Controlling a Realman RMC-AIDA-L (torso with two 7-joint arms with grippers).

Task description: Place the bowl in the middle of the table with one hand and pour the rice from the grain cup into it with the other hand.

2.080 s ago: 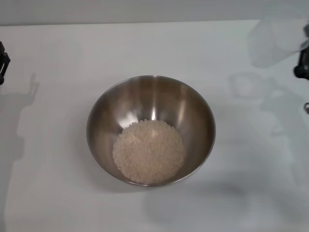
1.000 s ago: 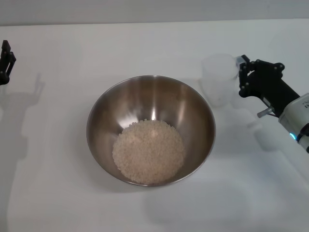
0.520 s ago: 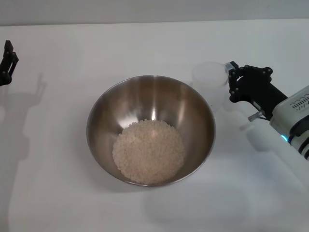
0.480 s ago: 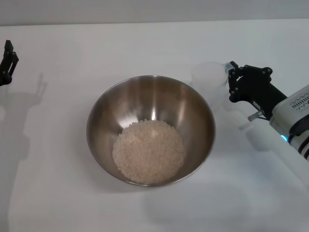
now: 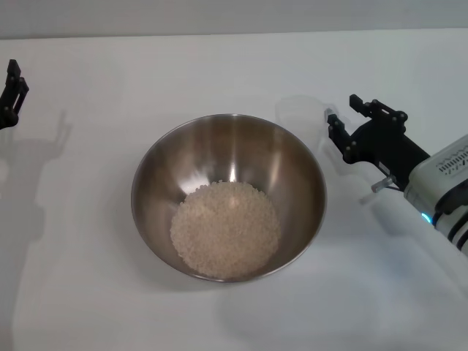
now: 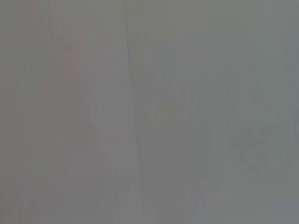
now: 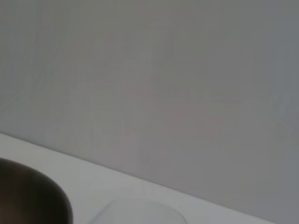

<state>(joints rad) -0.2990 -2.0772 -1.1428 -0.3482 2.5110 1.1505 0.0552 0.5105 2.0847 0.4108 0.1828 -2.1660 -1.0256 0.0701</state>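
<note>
1. The bowl stands in the middle of the table, and the rice lies as a pale heap on its bottom.
2. The grain cup stands upright on the table just beside the far right rim of the bowl and looks empty.
3. The right wrist view shows only a dark edge of the bowl and the rim of the cup under a grey wall; the left wrist view shows only a plain grey surface.
4. Half a second ago the right end effector was closed on the cup; the cup now sits nearer to the bowl rim.
5. The right end effector has its fingers spread apart just right of the cup and holds nothing.
6. The left end effector is parked at the left edge of the table; it is open.
</note>
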